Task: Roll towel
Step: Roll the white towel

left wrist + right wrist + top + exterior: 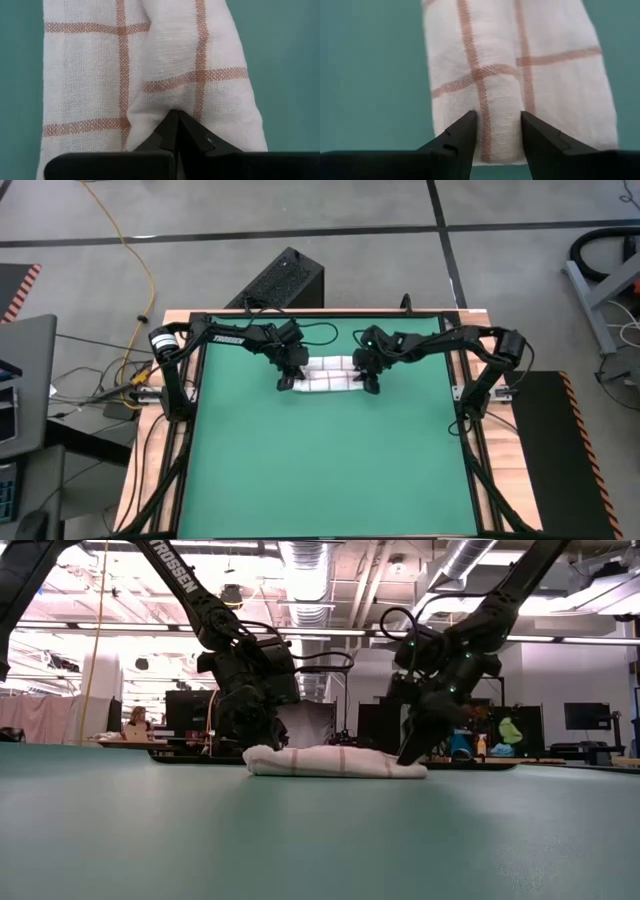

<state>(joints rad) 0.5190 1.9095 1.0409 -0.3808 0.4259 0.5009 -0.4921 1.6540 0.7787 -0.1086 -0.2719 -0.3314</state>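
From above, the towel point(327, 373) lies as a narrow band on the far half of the green mat point(320, 470), with the left gripper point(289, 381) at its left end and the right gripper point(369, 383) at its right end; if the two ends turn at different rates, the roll will likely come out skewed or cone-shaped. At table height the towel point(333, 761) is a low, loose bundle between the two arms, and nothing else stands on the mat near it; the clutter and a seated person point(133, 724) belong to the room well behind, so nothing blocks the work. The left wrist view shows that arm's fingers point(170, 135) pressed fully together at a crease in the cloth point(150, 75); whether any fabric is caught between them cannot be told, and a pinch on only one layer could slip free or drag the fold open. The right wrist view shows its fingers point(465, 135) at a middling gap, straddling a raised ridge of the towel point(515, 65) without visibly squeezing it; closing off-centre could flatten the fold instead of gathering it.
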